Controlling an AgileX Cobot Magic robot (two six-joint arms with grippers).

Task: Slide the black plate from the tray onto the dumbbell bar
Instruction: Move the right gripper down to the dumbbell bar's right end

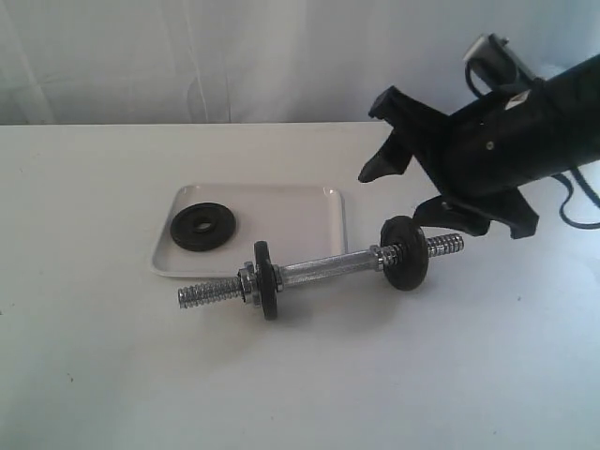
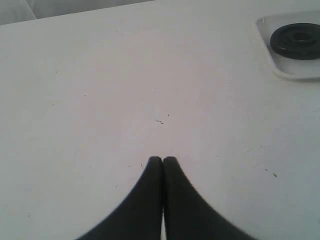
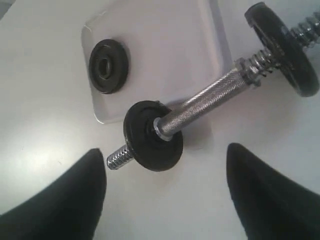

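Lying flat in the left half of the tray [image 1: 300,211], the black plate [image 1: 204,228] sits in the exterior view just behind the dumbbell bar [image 1: 323,268]. The bar rests on the counter [image 1: 112,375] along the tray's near edge and carries 2 black discs [image 1: 266,279], with the right gripper [image 1: 380,141] above and right of it, jaws spread and empty. The left wrist view shows the left gripper [image 2: 162,161] with jaws pressed together on nothing over bare counter, well apart from the plate in its tray corner. The right wrist view shows wide-open jaws pointing toward the bar's left disc, touching nothing.
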